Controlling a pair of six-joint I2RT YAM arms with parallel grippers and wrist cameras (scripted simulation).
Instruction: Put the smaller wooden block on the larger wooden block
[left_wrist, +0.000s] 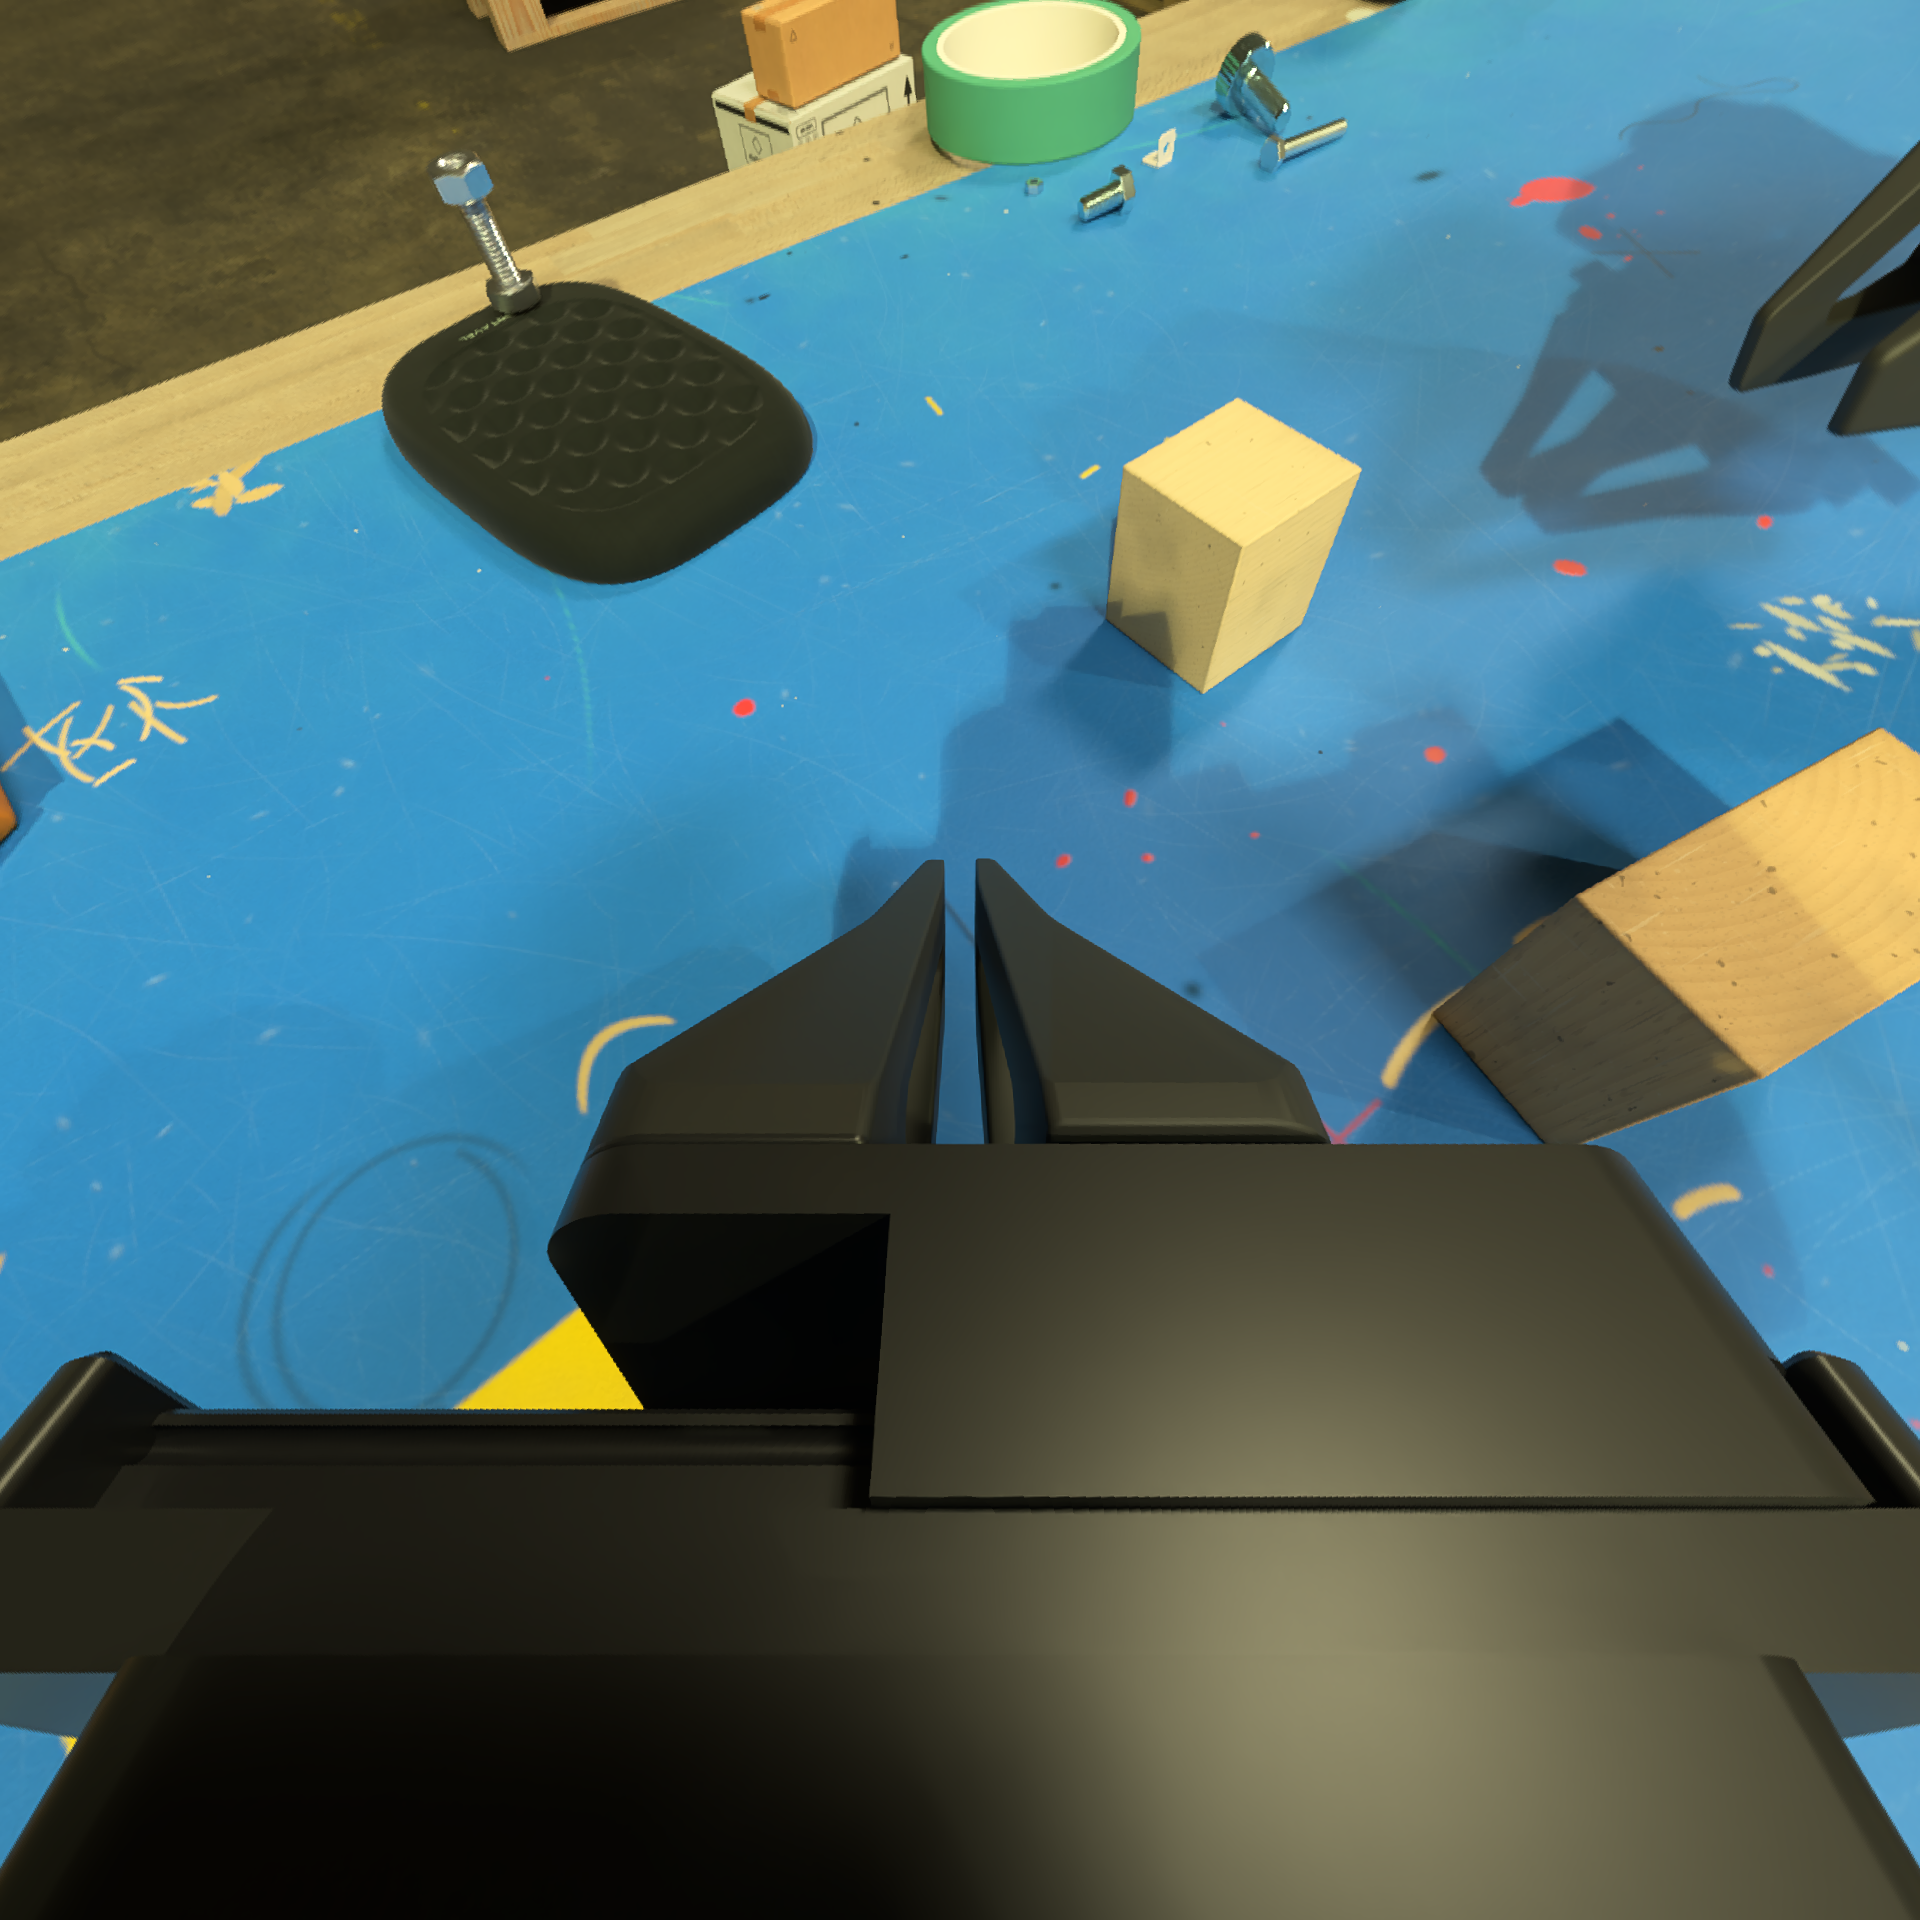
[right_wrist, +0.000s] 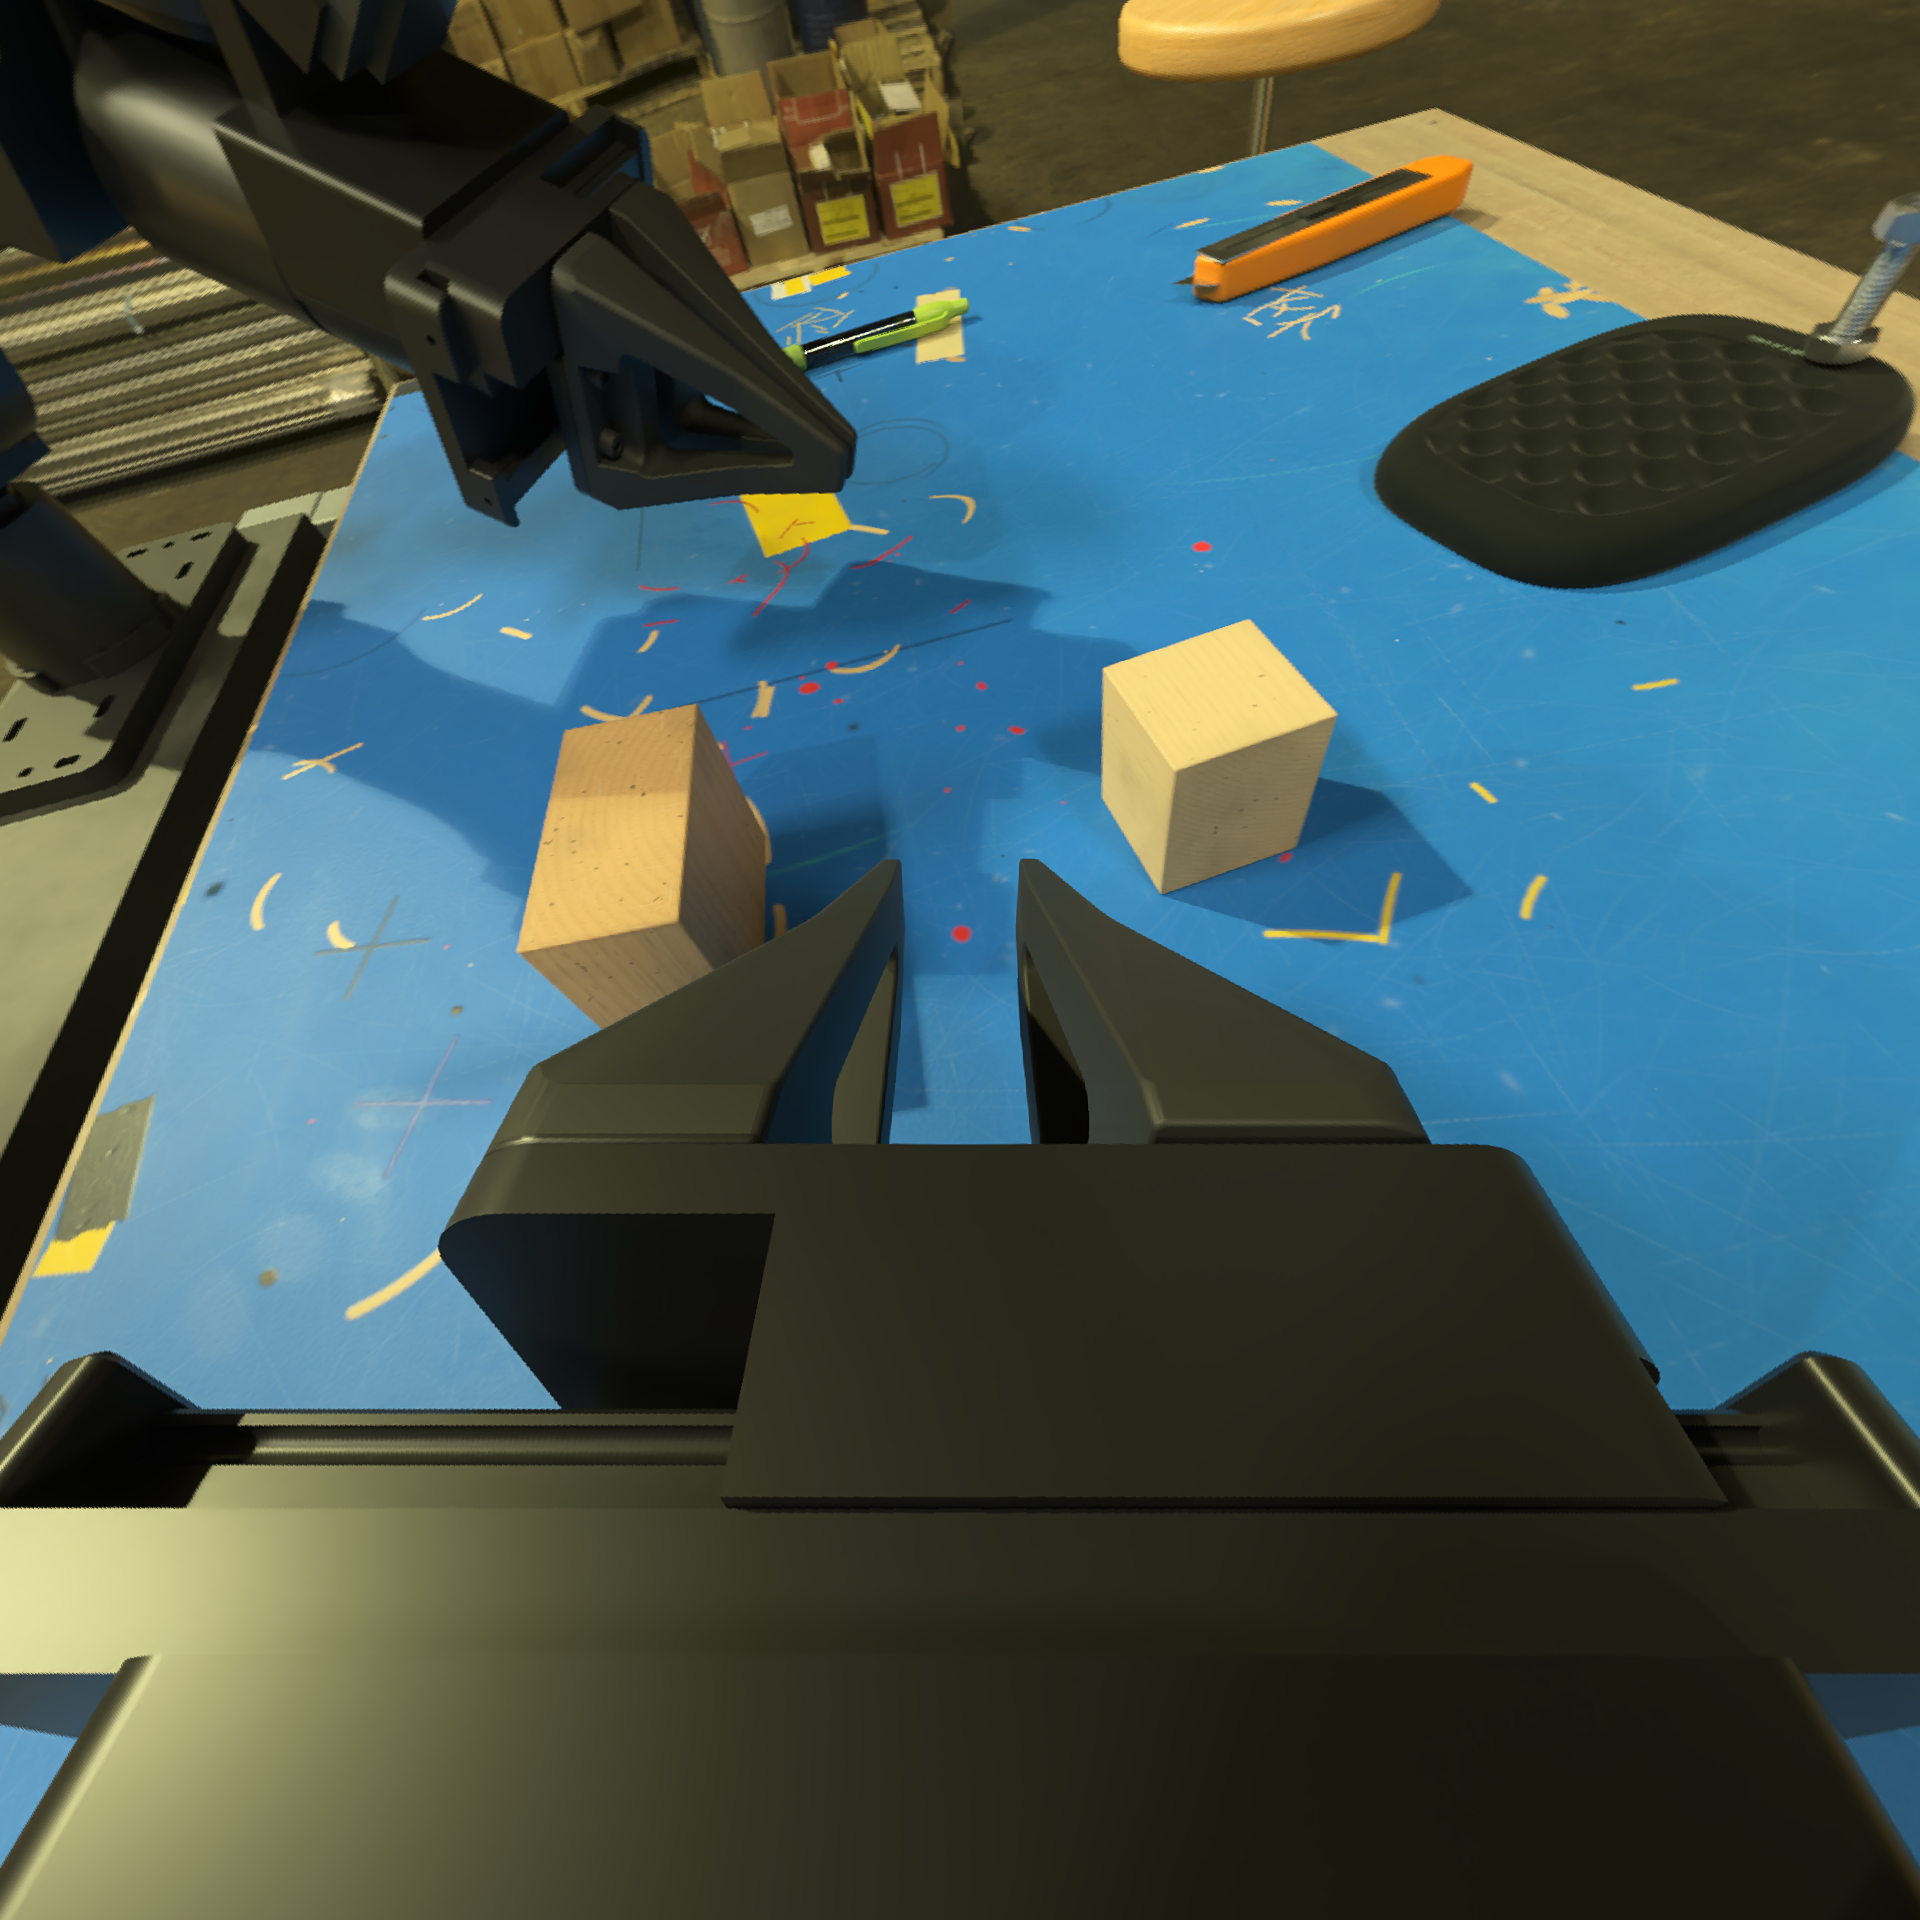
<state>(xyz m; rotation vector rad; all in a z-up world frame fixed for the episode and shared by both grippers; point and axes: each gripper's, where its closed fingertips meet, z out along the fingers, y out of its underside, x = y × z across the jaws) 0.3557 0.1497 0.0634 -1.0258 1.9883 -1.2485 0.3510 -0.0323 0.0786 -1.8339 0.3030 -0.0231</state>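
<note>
Your right gripper (right_wrist: 959, 883) hangs empty, fingers parted, above the blue mat (right_wrist: 1558, 987). The smaller wooden block (right_wrist: 1210, 753) stands beyond it to the right; the larger wooden block (right_wrist: 644, 862) lies just left. Your left gripper (left_wrist: 960, 883) is nearly closed, empty.

You have a blue scuffed mat (right_wrist: 1455, 1039) over a wooden table. Mid-table: pale wooden cube (right_wrist: 1210, 753), tan wooden block (right_wrist: 644, 862) apart. Far edge: black dimpled pad (left_wrist: 597, 431), green tape roll (left_wrist: 1029, 88), loose steel bolts (left_wrist: 1107, 195). Near one corner, orange utility knife (right_wrist: 1335, 223).
</note>
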